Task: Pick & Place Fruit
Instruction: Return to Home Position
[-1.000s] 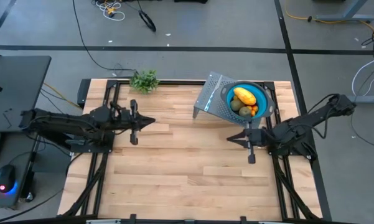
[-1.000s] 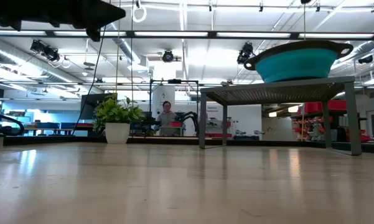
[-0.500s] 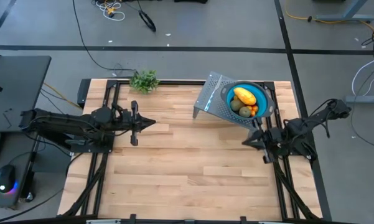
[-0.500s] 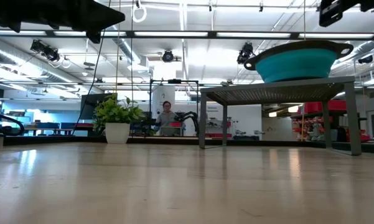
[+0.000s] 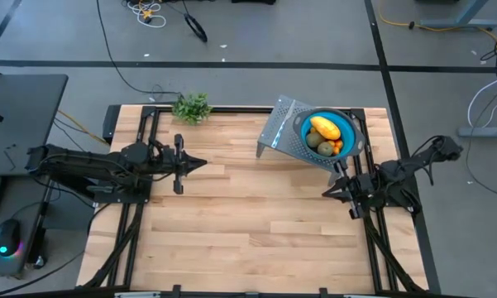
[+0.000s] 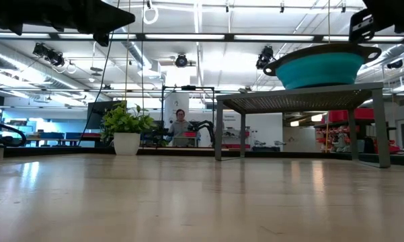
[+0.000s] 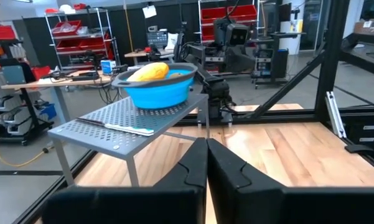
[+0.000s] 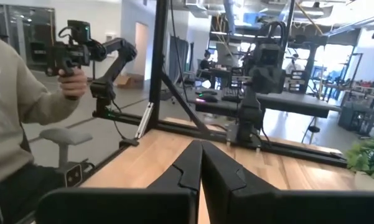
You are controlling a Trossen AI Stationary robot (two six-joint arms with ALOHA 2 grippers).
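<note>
The fruit lies in a teal bowl [image 5: 329, 132] that stands on a grey perforated rack [image 5: 274, 131] at the table's far right. It is a yellow oblong piece [image 5: 325, 127], two olive-brown ovals [image 5: 314, 140] and tiny orange-red ones [image 5: 338, 146]. The left wrist view shows the bowl [image 7: 157, 90] with the yellow fruit [image 7: 148, 71] above its rim. My left gripper [image 5: 200, 163] is shut and level over the table's left middle, pointing right. My right gripper [image 5: 327, 194] is shut and level just near of the rack, pointing left. Neither holds anything.
A slim knife [image 7: 115, 127] lies on the rack's top beside the bowl. A leafy green sprig in a white pot [image 5: 192, 108] stands at the far edge. Black frame rails [image 5: 145, 141] run along both table sides. A person [image 8: 12, 112] stands beyond the table holding a device.
My right gripper has drawn back toward the table's right edge and a little toward the near edge, and it has sunk lower. Its fingers have stayed shut. The bowl and fruit have not moved.
</note>
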